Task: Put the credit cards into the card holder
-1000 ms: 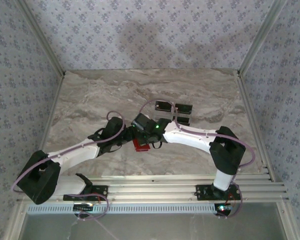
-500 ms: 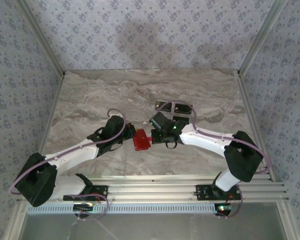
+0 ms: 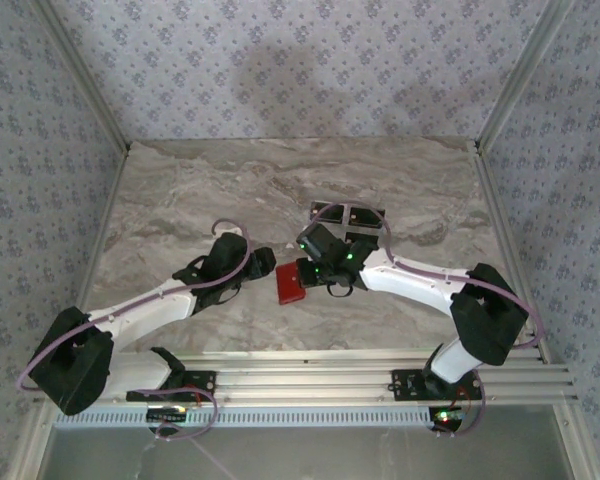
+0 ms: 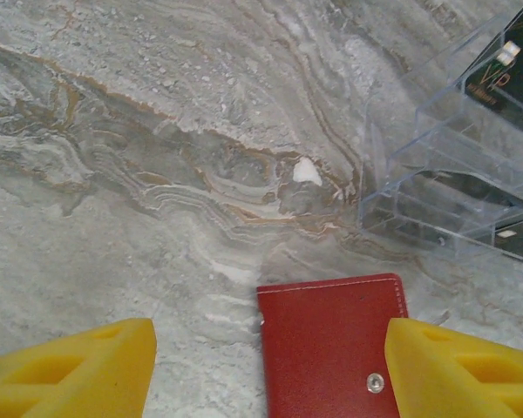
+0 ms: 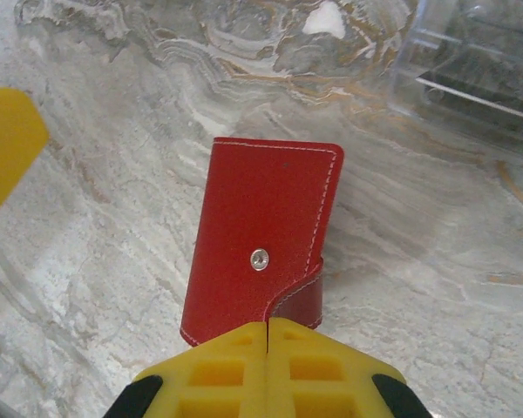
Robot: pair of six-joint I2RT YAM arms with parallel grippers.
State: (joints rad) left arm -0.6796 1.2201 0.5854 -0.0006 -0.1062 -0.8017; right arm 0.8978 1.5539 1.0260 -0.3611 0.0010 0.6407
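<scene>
The red card holder (image 3: 288, 283) is held, closed, above the marble table between the two grippers, its snap stud facing up (image 5: 259, 259). My left gripper (image 3: 264, 266) is open, its yellow fingers (image 4: 78, 370) either side of the card holder (image 4: 331, 344), not touching it. My right gripper (image 5: 268, 344) is shut, fingertips together on the card holder's near edge (image 5: 270, 235), where the flap curls up slightly. Black credit cards (image 4: 506, 70) sit in a clear plastic stand (image 4: 453, 174); they appear as dark shapes (image 3: 330, 212) behind the right gripper (image 3: 315, 272).
The clear stand (image 5: 471, 70) stands close behind and to the right of the card holder. One yellow finger (image 5: 7, 148) of the left gripper shows at the left of the right wrist view. Bare marble (image 3: 200, 190) stretches left and back. Aluminium rails (image 3: 330, 375) run along the near edge.
The right arm drew back rightward, still holding the card holder by its edge. The card holder has shifted and turned slightly. The left gripper barely moved.
</scene>
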